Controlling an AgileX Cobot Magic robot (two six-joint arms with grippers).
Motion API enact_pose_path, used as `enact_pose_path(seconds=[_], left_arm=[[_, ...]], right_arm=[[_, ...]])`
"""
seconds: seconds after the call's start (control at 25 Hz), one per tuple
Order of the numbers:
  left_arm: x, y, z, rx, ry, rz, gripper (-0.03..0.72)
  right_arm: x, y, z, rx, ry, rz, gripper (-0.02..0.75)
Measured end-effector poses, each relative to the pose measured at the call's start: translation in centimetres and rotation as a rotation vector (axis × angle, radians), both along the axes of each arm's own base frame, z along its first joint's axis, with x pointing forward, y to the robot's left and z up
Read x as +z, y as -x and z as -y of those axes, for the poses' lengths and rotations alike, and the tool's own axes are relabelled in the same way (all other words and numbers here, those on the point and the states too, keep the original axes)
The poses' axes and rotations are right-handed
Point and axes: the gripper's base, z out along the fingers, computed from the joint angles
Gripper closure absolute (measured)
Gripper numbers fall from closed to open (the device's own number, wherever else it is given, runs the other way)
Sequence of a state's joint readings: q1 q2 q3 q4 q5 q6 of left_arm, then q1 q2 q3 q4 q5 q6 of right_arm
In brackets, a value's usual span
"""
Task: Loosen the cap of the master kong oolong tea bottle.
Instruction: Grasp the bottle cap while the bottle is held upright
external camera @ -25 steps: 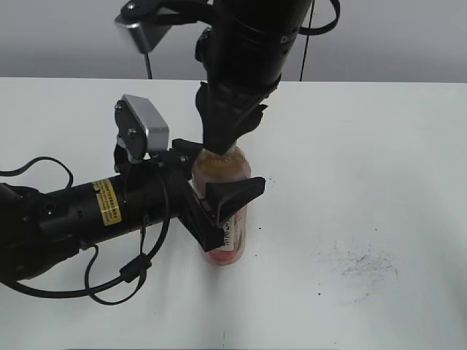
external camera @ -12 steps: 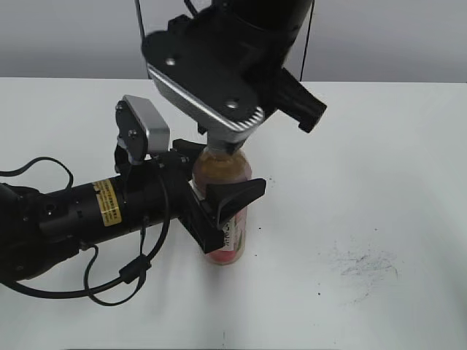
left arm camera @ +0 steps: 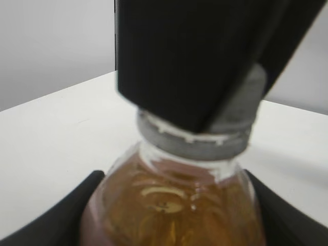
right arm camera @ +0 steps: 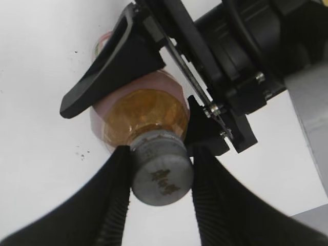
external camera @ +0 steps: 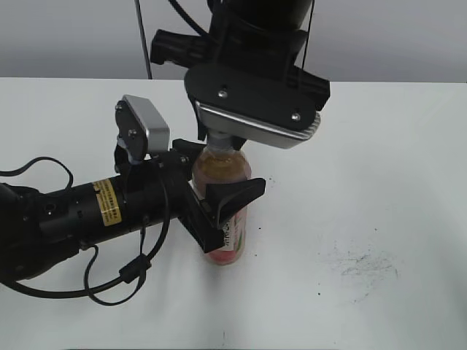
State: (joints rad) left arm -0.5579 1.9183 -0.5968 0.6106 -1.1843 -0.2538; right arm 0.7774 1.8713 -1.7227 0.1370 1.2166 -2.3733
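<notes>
The master kong oolong tea bottle (external camera: 228, 219) stands upright on the white table, amber tea showing in its shoulder (left arm camera: 174, 205) (right arm camera: 143, 115). My left gripper (external camera: 219, 208) is shut on the bottle's body from the left, its black jaws on both sides (left arm camera: 171, 215). The grey cap (right arm camera: 161, 171) with a dark mark on top sits on the neck (left arm camera: 200, 138). My right gripper (right arm camera: 160, 177) comes down from above and is shut on the cap, ribbed fingers pressed on both sides. In the exterior view the cap is partly visible under the right wrist (external camera: 252, 109).
The white table (external camera: 379, 182) has dark smudges at the right front (external camera: 365, 266). The left arm's body and cables (external camera: 73, 219) lie across the left side. A grey wall runs behind the table.
The right wrist has rotated about the bottle's axis while staying on the cap; its camera plate swung from left to the front right. The left gripper and bottle have not moved.
</notes>
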Motion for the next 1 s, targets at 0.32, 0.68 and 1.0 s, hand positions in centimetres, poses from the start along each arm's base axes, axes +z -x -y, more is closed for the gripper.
enact_pose_path(seconds=[0.32, 0.68, 1.0], left_arm=[[0.0, -0.02, -0.01, 0.003, 0.002, -0.003, 0.24], [0.0, -0.03, -0.01, 0.004, 0.002, -0.004, 0.24], [0.0, -0.04, -0.02, 0.005, 0.002, -0.004, 0.24]], right_arm=[[-0.06, 0.05, -0.07, -0.5, -0.065, -0.165, 0.197], [-0.08, -0.05, 0.04, -1.518, -0.184, -0.463, 0.183], [-0.09, -0.16, 0.15, -2.172, -0.273, -0.643, 0.251]])
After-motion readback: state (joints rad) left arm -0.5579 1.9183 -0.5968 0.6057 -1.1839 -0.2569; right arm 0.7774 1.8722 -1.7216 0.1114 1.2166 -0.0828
